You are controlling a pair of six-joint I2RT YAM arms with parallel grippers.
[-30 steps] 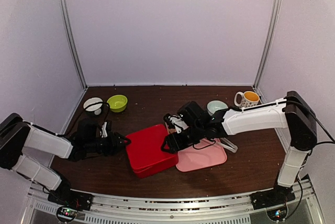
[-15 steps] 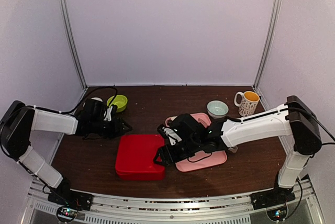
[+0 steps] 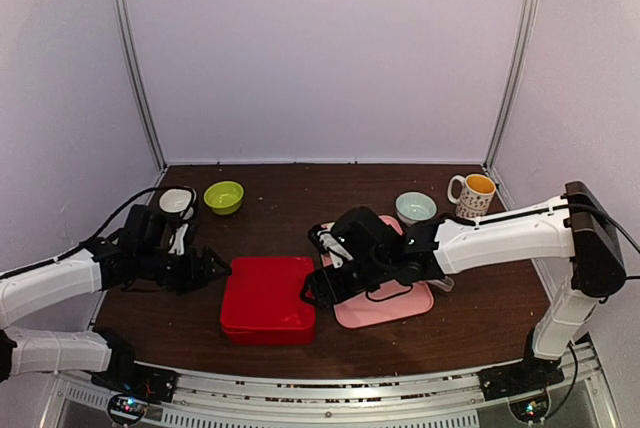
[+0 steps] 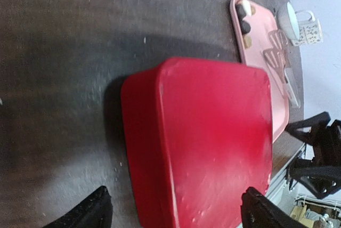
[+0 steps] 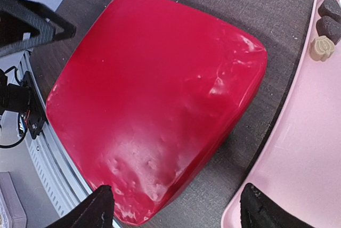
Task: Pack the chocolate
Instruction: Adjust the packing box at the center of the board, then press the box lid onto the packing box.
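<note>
1. Dark brown counter (image 3: 300, 198).
2. Closed red box (image 3: 265, 298), between the left fingers (image 4: 88, 213) and the right fingers (image 5: 93, 209).
3. Pink tray (image 3: 395, 310), just beside the box, under the right arm.
4. White bowl (image 3: 177, 201) and green bowl (image 3: 223, 196) lie beyond the left fingers.
5. Pale bowl (image 3: 414, 207) and mug (image 3: 472, 195) lie beyond the right fingers.

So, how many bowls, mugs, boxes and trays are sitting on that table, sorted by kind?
Bowls: 3, the white bowl, the green bowl and the pale blue bowl
Mugs: 1, the patterned mug
Boxes: 1, the red box
Trays: 1, the pink tray
Total: 6
</note>
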